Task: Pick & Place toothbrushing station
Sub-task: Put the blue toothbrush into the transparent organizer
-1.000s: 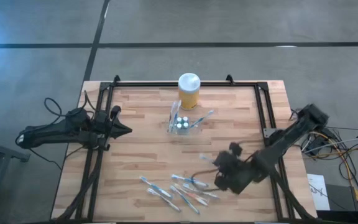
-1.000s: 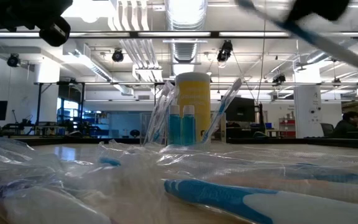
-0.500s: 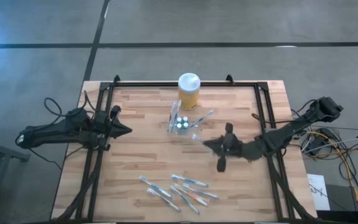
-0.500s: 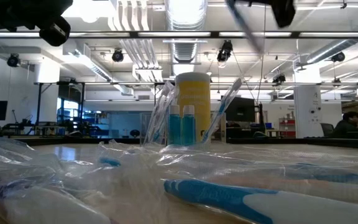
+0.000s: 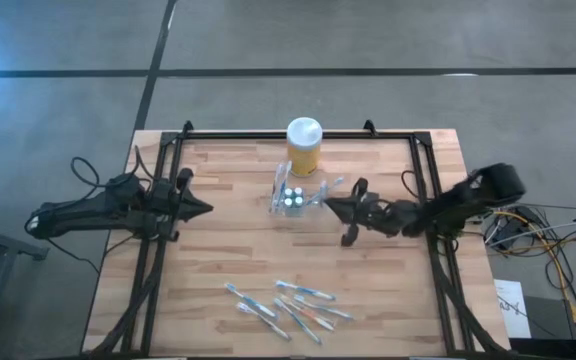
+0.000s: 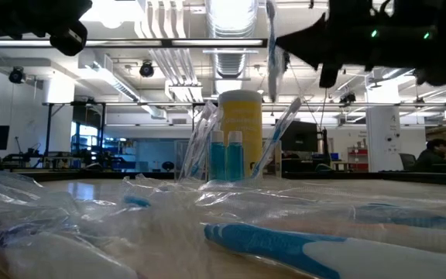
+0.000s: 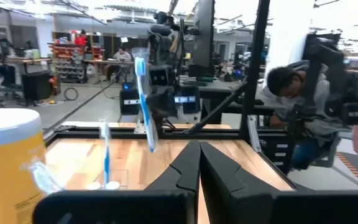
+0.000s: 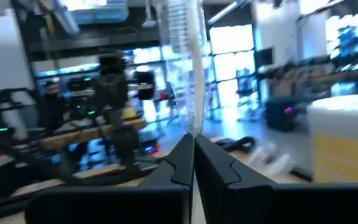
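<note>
Right gripper (image 5: 330, 206) pinches a wrapped blue toothbrush (image 7: 144, 99) upright, hovering just right of the see-through toothbrushing station (image 5: 293, 196) — which stands mid-table, in front of the yellow jar (image 5: 303, 146). Left gripper (image 5: 204, 210) waits at the left, fingers pressed together — more wrapped toothbrushes (image 5: 286, 305) lie near the front edge.

Upright clear toothbrushing station (image 5: 295, 197), mid-table

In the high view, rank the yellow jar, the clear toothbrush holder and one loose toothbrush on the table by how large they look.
1. Yellow jar, the bulkiest.
2. Clear toothbrush holder, a similar footprint; this order is unsure.
3. Loose toothbrush, long but far thinner, so smallest in area.
</note>
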Action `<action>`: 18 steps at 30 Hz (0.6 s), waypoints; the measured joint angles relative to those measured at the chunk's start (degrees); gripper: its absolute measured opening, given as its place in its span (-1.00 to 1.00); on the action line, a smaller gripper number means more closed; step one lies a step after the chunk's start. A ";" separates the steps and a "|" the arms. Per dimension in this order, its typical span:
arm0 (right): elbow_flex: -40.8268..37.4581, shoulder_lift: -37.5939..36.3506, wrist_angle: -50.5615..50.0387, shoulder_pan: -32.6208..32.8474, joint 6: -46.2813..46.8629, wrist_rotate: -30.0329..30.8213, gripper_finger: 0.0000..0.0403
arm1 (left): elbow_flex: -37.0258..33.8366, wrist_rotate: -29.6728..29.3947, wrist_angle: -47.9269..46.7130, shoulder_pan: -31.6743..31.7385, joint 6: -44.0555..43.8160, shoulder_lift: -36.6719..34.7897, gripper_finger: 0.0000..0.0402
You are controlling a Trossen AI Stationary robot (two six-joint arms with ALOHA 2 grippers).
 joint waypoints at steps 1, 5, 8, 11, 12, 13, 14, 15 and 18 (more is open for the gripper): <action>0.02 2.42 3.08 -0.34 -1.07 0.24 -0.97 | 0.00 -0.56 0.17 0.00 0.00 0.00 -0.92; 2.62 10.66 5.42 -1.78 -2.18 1.40 -0.96 | 0.00 -1.64 0.63 0.00 0.00 0.02 -0.95; 5.39 15.98 5.24 -3.12 -2.97 5.36 -0.96 | 0.00 -1.72 1.32 0.01 -0.01 0.09 -0.96; 7.83 18.44 5.48 -3.29 -6.12 8.03 -0.96 | 0.00 -1.75 2.17 0.00 -0.03 0.32 -0.95; 8.15 18.74 5.46 -3.25 -7.23 8.14 -0.96 | 0.00 -1.77 2.34 0.00 -0.05 0.45 -0.95; 8.77 18.76 5.46 -3.25 -8.34 8.14 -0.96 | 0.00 -1.78 2.54 0.00 -0.17 0.53 -0.94; 9.24 18.58 5.51 -3.25 -9.43 8.12 -0.96 | 0.00 -1.78 2.49 0.00 -0.23 0.55 -0.94; 9.26 18.34 5.57 -3.27 -10.44 8.20 -0.96 | 0.00 -1.78 2.48 0.00 -0.21 0.62 -0.93; 9.00 17.18 5.54 -3.25 -11.94 10.24 -0.96 | 0.00 -1.77 2.49 -0.01 -0.14 0.76 -0.95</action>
